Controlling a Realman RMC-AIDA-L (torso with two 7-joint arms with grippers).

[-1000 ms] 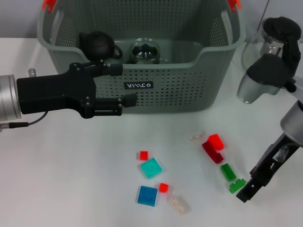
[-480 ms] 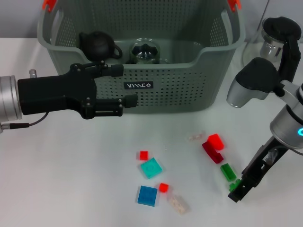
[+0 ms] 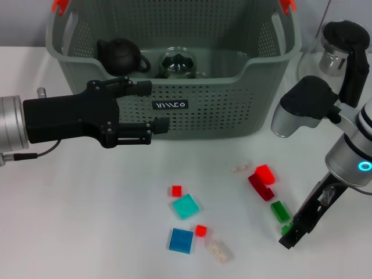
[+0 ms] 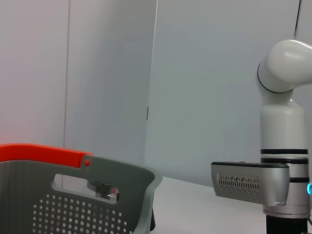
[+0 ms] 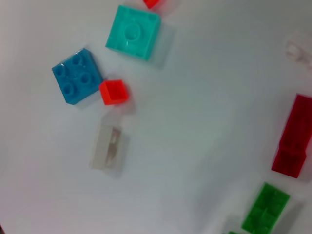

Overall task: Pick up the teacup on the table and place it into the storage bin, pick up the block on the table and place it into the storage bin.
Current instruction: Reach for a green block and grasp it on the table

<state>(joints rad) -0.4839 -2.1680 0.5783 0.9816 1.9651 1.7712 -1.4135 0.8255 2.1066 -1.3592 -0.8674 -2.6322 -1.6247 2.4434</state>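
The white table carries everything, and the largest thing on it is the storage bin, a grey-green perforated basket with orange-red handle tips and a small black label on its near wall, standing at the far side. Inside it sit a black teapot toward the robot's left and a clear glass teacup beside it, near the middle of the bin. The left gripper reaches in from the left, level with the bin's near wall and just in front of it; its two black fingers are spread apart, one above the other in the head view, and there is nothing between them. The right arm bends down at the right edge of the table, and the right gripper points down at the table surface beside the green blocks; whether its fingers are apart or together cannot be told from these views. The blocks lie scattered on the table in front of the bin: a teal square block and a blue square block near the middle, a dark red block with a bright red block touching it further right, a green block just beside the right gripper, a clear block near the blue one, and two small red blocks, one above the teal block and one beside the blue.
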